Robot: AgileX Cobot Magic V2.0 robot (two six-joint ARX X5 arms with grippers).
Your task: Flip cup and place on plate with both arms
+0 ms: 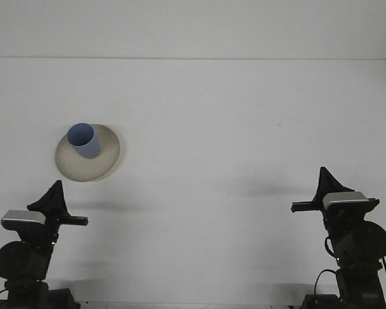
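Cup (pixel 83 140), blue and upright with its mouth up, is seen on the plate (pixel 93 165) toward the tabletop's (pixel 231 129) left edge, the right gripper being parked at its near corner and the left still moving at the other.

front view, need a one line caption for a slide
Blue cup standing mouth-up on a beige plate on the white table, with left gripper and right gripper pulled back near the front edge.
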